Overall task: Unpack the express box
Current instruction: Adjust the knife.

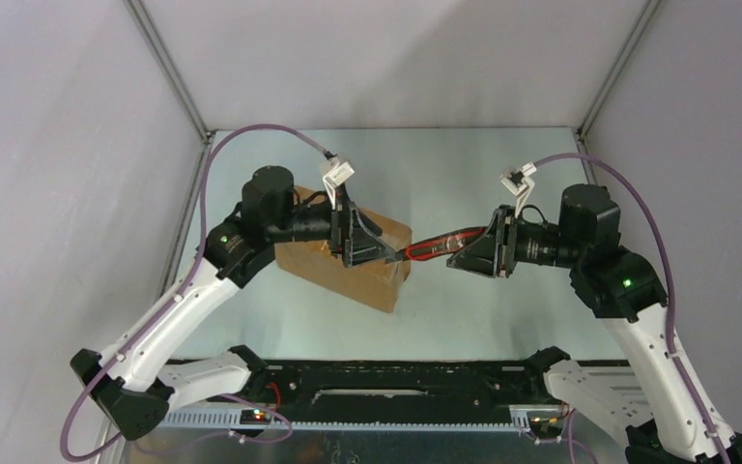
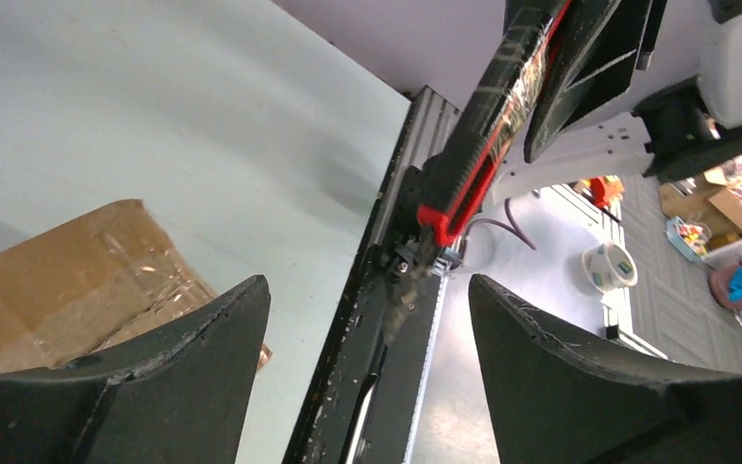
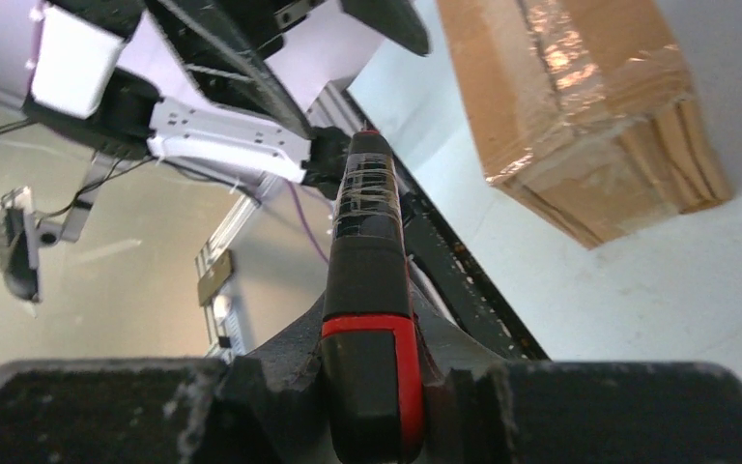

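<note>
The express box [image 1: 348,259] is a brown taped carton lying on the table left of centre; it also shows in the left wrist view [image 2: 68,280] and the right wrist view [image 3: 580,106]. My left gripper [image 1: 386,253] is open and empty, hovering over the box's right end. My right gripper [image 1: 459,253] is shut on a black and red utility knife [image 1: 435,247], which points left toward the left gripper, its tip over the box's right end. The knife shows in the left wrist view [image 2: 488,126] and the right wrist view [image 3: 369,290].
A black rail [image 1: 396,377] runs along the near table edge between the arm bases. Grey enclosure walls [image 1: 68,145] stand on both sides and behind. Purple cables [image 1: 251,135] loop over both arms.
</note>
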### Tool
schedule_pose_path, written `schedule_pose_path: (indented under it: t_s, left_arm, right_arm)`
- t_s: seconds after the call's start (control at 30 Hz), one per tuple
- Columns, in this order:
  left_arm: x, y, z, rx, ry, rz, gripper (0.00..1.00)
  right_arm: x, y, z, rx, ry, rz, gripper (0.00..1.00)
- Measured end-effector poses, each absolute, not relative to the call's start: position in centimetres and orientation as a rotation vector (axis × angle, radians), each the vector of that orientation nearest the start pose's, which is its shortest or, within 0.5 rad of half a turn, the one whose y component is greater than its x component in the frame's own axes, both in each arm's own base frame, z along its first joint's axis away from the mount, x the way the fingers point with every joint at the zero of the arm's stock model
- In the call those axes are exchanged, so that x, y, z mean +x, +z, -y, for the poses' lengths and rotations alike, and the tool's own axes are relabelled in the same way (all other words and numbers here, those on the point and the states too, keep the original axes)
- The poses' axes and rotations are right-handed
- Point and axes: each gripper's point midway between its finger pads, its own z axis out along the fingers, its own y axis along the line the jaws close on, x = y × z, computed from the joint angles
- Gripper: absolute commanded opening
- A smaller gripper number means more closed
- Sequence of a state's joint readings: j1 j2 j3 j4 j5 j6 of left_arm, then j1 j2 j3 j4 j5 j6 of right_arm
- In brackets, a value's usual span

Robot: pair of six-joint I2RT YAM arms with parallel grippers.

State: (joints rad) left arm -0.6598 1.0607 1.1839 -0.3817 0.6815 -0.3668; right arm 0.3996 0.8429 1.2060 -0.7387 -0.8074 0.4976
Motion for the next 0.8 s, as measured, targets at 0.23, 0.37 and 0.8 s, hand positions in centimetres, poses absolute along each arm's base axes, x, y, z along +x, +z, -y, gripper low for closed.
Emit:
schedule_pose_path:
  t_s: [0.23, 0.37, 0.8]
  left_arm:
    - [15.4, 35.2, 30.0, 0.890, -1.424, -1.761, 0.76]
    - [13.7, 35.6, 30.9, 0.960, -1.497, -1.726, 0.74]
    - [12.4, 36.1, 32.7, 0.967, -1.696, -1.674, 0.13]
  right_arm:
    - [11.6, 35.9, -22.6, -0.580, 1.445, -2.004, 0.00]
    - [11.6, 35.8, -23.3, -0.591, 1.462, -2.017, 0.00]
    - [12.2, 36.4, -23.9, -0.586, 1.482, -1.990, 0.00]
